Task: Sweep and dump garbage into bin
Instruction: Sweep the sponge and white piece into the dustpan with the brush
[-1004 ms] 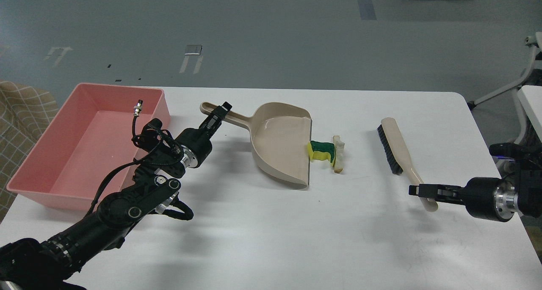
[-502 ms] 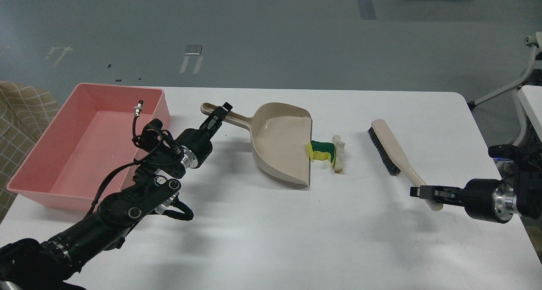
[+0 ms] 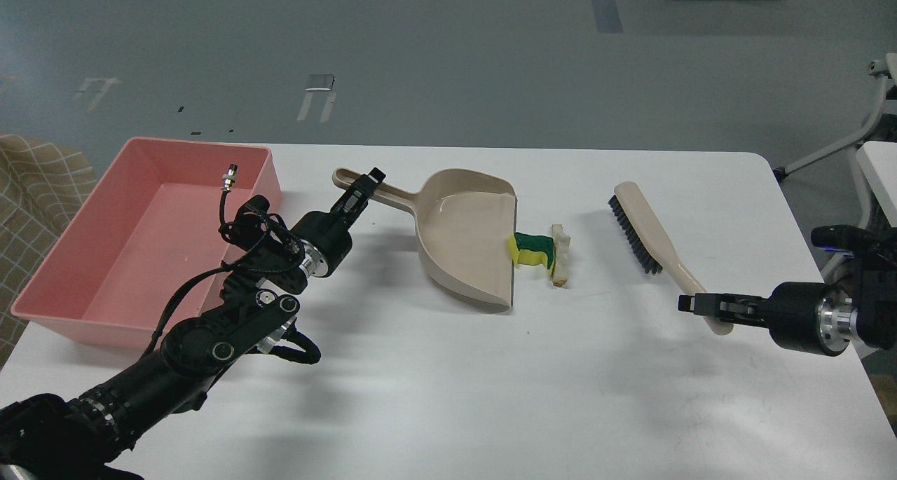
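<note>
- Head view: the left gripper (image 3: 369, 183) is clenched on the long handle of the beige dustpan (image 3: 466, 235), which lies flat on the white table (image 3: 448, 396), mouth facing right.
- The right gripper (image 3: 694, 303) is clamped on the handle end of the brush (image 3: 648, 231); the dark bristles face left, well apart from the scraps.
- The yellow sponge piece (image 3: 531, 249), green face up, sits touching the dustpan's open lip.
- The bread-like strip (image 3: 559, 254) lies just beside the sponge, on its right, touching it.
- The pink bin (image 3: 84, 256) rests at the table's far left, beside the left arm.
</note>
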